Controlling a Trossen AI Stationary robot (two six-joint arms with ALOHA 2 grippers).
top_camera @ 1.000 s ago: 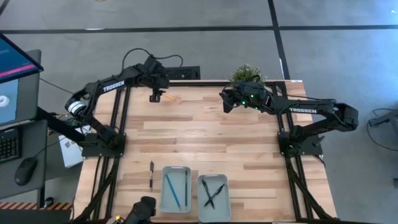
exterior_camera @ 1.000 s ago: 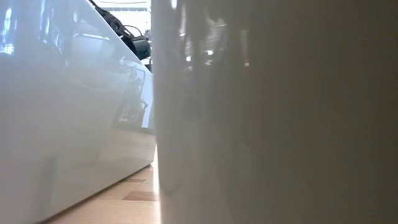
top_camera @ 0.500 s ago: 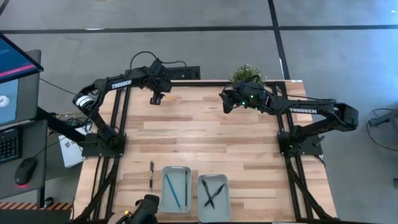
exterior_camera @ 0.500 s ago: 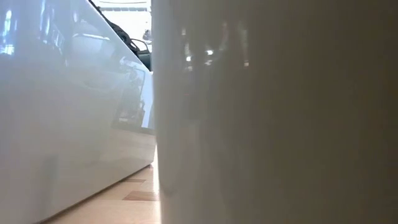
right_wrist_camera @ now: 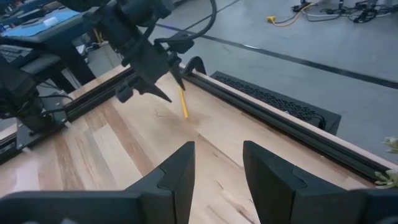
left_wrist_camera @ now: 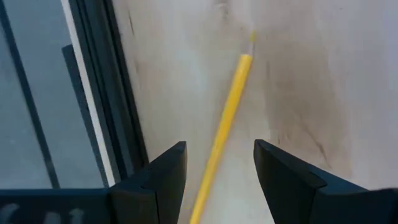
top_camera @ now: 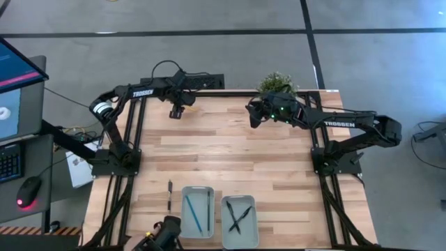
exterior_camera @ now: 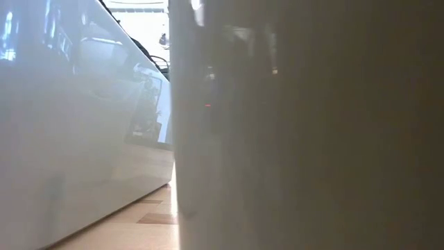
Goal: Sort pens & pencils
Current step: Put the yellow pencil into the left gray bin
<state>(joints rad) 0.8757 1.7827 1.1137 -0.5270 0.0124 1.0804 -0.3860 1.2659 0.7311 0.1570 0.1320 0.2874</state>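
Note:
The yellow pencil (left_wrist_camera: 230,106) lies on the wood near the table's far edge, also seen in the right wrist view (right_wrist_camera: 183,104). My left gripper (top_camera: 176,111) is open and points down over it, one finger on each side (left_wrist_camera: 221,146), with no touch showing. My right gripper (top_camera: 254,116) is open (right_wrist_camera: 217,146) and hovers near the far edge, beside the plant. One black pen (top_camera: 169,195) lies on the table left of the trays. A light blue pencil (top_camera: 191,213) lies in the left tray. Two crossed black pens (top_camera: 239,215) lie in the right tray.
Two grey trays sit side by side at the near edge, the left tray (top_camera: 185,230) and the right tray (top_camera: 252,237). A small potted plant (top_camera: 277,82) stands at the far edge. A black rail (right_wrist_camera: 261,118) runs along the far edge. Tray walls (exterior_camera: 83,139) block the low view.
The left arm has stretched out along the far edge, and its gripper has come down, closer over the yellow pencil. The right arm has stayed still.

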